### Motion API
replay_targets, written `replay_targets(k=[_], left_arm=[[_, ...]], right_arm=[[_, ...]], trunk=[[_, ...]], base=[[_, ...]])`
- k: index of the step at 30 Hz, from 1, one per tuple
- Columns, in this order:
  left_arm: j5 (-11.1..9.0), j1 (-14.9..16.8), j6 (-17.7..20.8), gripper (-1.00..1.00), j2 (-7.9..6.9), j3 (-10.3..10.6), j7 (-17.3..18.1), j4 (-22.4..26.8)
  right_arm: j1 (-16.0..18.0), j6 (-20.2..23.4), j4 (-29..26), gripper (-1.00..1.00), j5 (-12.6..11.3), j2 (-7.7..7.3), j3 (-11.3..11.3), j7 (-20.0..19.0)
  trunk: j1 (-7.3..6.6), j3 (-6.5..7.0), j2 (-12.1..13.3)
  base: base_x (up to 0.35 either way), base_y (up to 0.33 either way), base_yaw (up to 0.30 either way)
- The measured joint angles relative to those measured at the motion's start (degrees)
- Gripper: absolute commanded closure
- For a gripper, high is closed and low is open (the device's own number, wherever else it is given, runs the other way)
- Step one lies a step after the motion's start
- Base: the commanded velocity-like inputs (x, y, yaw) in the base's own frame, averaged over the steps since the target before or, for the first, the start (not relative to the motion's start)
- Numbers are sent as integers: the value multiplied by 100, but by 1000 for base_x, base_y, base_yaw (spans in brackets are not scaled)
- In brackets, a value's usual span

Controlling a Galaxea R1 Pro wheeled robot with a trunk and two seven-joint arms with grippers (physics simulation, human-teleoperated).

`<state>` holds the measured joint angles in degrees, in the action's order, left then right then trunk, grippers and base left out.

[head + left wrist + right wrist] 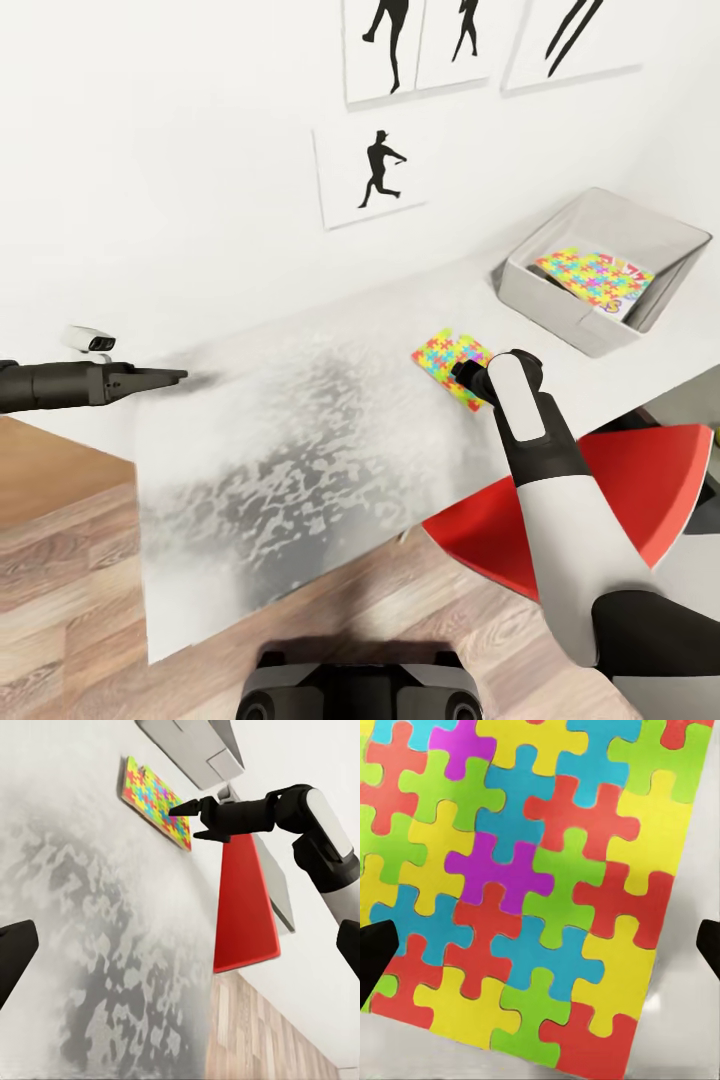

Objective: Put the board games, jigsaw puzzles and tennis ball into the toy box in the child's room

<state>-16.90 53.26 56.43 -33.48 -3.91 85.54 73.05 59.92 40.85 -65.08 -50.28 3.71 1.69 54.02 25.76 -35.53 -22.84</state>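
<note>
One jigsaw puzzle [447, 360] [156, 801] [532, 885] lies flat on the pale table [300, 440]. My right gripper [464, 374] [187, 823] [540, 949] hangs open just above its near edge, a fingertip on either side and nothing held. At the back right stands the grey toy box [560, 300]. Inside it lies a second jigsaw puzzle [590, 274] on top of a printed board game [634, 292], of which a corner shows. My left gripper [178, 376] [180, 952] is open and empty, low over the table's left part, well away from the puzzle.
A red chair [620, 490] [244, 907] is tucked under the table's front edge, below my right arm. The white wall with black silhouette pictures [372, 172] runs right behind the table. Wood-plank floor [70, 590] lies to the front and left.
</note>
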Motion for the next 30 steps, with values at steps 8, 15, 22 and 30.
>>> replay_targets(k=[8, 15, 22, 30], left_arm=[[-1, -1, 8, -100, 2, 8, -3, 0], [-1, -3, 9, -100, 2, 10, -17, -8], [-1, -2, 9, -100, 2, 10, -17, -10], [-1, -1, 13, -100, 2, 10, -18, -9]], right_arm=[[0, 7, 1, -100, 11, 0, 1, -4], [0, 5, 0, -100, 0, 7, 0, 3], [0, -4, 2, -100, -15, 6, 0, 3], [0, 16, -1, -100, 18, 6, 1, 7]], trunk=[[-2, 0, -1], [-1, 0, 0], [-1, 0, -1], [-1, 0, 0]], base=[[-83, 100, 0], [-29, 15, 0], [-57, 3, 0], [-64, 65, 0]])
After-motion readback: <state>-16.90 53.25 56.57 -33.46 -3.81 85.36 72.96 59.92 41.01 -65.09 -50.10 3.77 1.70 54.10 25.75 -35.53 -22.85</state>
